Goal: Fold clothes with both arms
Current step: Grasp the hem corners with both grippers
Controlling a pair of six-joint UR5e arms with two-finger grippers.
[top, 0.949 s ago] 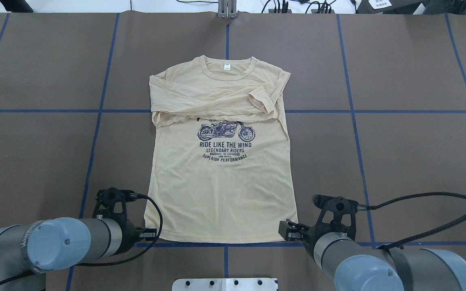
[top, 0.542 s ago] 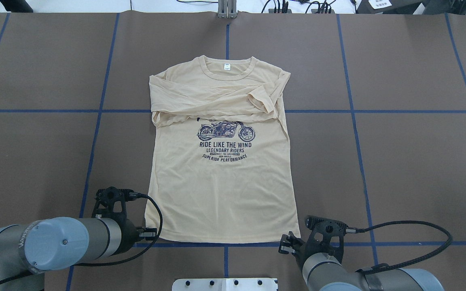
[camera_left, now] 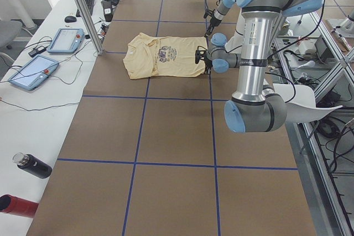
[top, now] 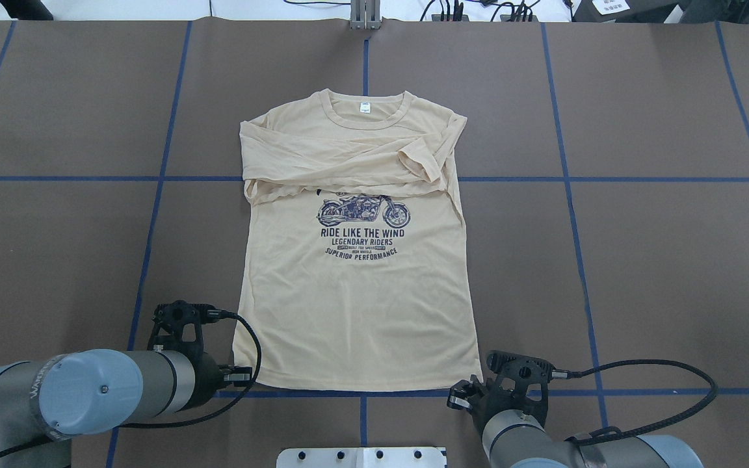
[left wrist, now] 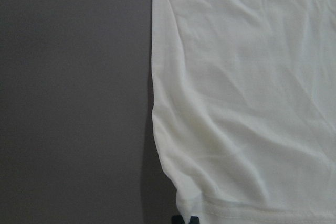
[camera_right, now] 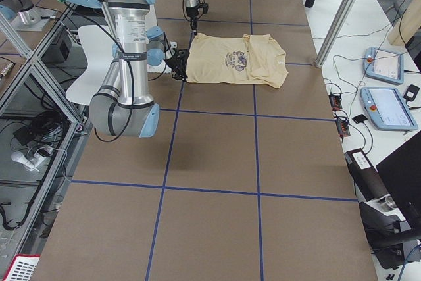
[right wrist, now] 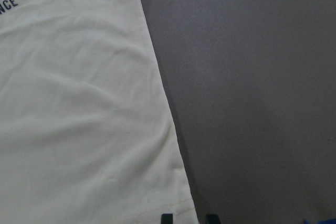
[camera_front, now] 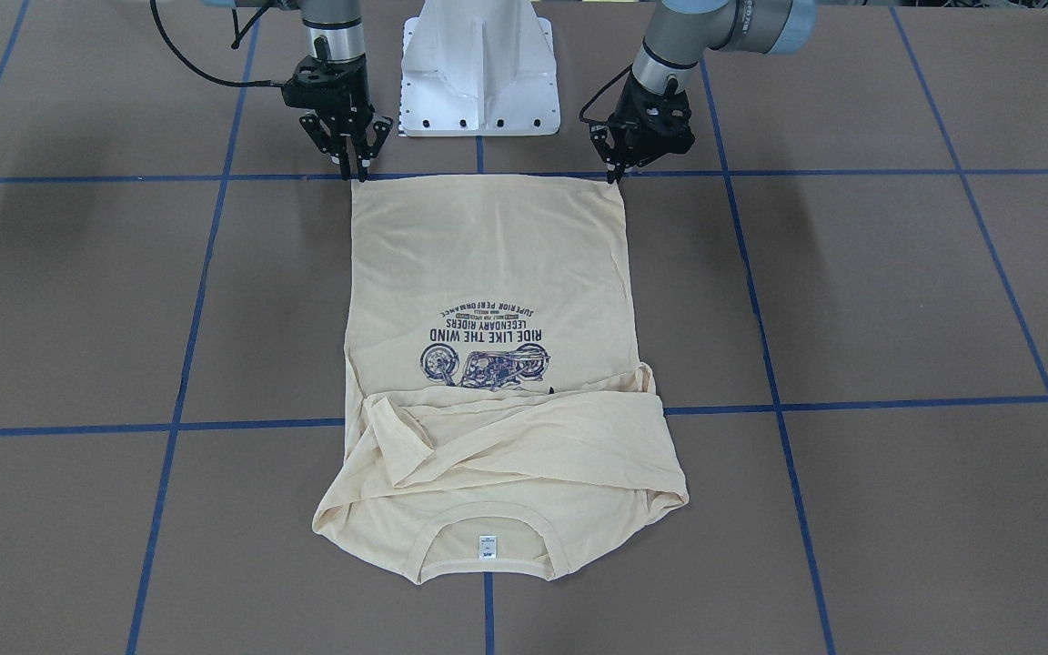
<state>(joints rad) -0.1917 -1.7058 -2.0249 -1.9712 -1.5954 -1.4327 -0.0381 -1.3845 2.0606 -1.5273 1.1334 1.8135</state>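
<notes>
**Front-facing view:** A pale cream-yellow long-sleeved T-shirt (camera_front: 488,264) lies print-up on the brown, blue-taped counter (camera_front: 897,291). Its sleeves are crossed over the chest and its collar is away from the robot. The black two-finger right hand (camera_front: 356,168) and left hand (camera_front: 618,171) each point down at a hem corner, either side of the white pedestal base (camera_front: 480,73).

**Overhead view:** The left hand (top: 239,375) touches the hem corner on its side. The right hand (top: 460,396) sits just beside the other corner.

**Side views:** Both hands hang low at the hem, too small for their fingers to be read.

**Left wrist view:** The fingertips (left wrist: 193,220) show pressed close together right at the hem corner, apparently pinching the cloth.

**Right wrist view:** The fingertips (right wrist: 167,219) stand spread, straddling the corner, which is not yet nipped.

The step in hand looks to be taking the hem for the bottom-up fold. By this reading, the right hand must next close on its corner. Both hands must then lift together and carry the hem evenly toward the collar, or the cloth will skew.
</notes>
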